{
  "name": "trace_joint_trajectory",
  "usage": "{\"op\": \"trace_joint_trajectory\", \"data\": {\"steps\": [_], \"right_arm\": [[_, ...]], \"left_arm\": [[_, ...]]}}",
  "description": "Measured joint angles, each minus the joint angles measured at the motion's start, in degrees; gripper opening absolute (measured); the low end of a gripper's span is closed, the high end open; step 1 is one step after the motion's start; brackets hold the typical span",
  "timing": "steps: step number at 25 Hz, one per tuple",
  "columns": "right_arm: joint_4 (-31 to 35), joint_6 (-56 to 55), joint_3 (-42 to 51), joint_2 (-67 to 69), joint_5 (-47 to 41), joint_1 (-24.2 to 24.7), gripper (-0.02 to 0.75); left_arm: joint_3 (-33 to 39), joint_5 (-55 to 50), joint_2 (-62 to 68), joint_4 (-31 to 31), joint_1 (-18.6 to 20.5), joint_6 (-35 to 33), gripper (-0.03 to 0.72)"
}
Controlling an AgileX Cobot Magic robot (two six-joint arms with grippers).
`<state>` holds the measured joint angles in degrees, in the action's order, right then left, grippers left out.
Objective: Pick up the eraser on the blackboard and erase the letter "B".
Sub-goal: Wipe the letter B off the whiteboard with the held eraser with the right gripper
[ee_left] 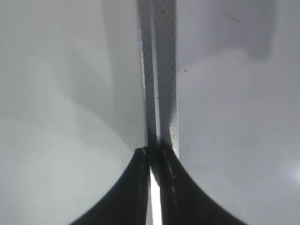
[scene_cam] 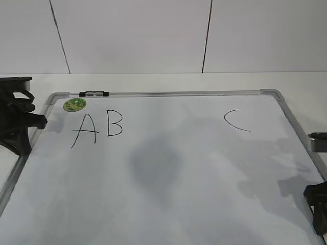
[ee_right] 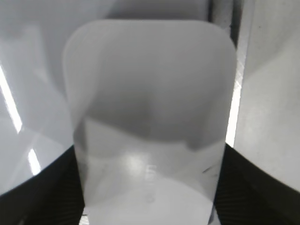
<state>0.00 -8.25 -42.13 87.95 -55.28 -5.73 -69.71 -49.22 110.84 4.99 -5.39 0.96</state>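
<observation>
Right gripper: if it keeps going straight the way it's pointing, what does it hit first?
The eraser. In the right wrist view the white block sits between the open fingers of the right gripper and fills the line ahead. Whether the fingers touch it I can't tell. Beyond it, the blackboard surface.

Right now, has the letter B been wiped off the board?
No, the letter B is intact beside the A on the board.

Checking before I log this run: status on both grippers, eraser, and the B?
Left gripper shut, empty, over the board frame. Right gripper straddling the eraser, grip unconfirmed. Letter B intact beside the A; path clear.
</observation>
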Motion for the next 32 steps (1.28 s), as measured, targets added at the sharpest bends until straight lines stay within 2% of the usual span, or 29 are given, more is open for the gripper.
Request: {"op": "trace_joint_trajectory", "data": {"steps": [9,17,23,29,32], "right_arm": [[0.0,0.0,-0.6,0.1,-1.2,0.0,0.547],[0.4,0.0,-5.6,0.4,-9.3,0.0,0.544],[0.5,0.0,-8.4,0.4,-11.2,0.0,0.544],[1.4,0.0,-16.0,0.4,-13.6,-0.3,0.544],[1.4,0.0,-22.6,1.9,-13.9,-2.1,0.543]], "left_arm": [[0.0,0.0,0.0,0.0,0.0,0.0,0.020],[-0.1,0.0,0.0,-0.1,0.0,0.0,0.020],[-0.1,0.0,0.0,-0.1,0.0,0.0,0.020],[-0.1,-0.1,0.0,-0.1,0.0,0.0,0.019],[-0.1,-0.1,0.0,-0.1,0.0,0.0,0.019]]}}
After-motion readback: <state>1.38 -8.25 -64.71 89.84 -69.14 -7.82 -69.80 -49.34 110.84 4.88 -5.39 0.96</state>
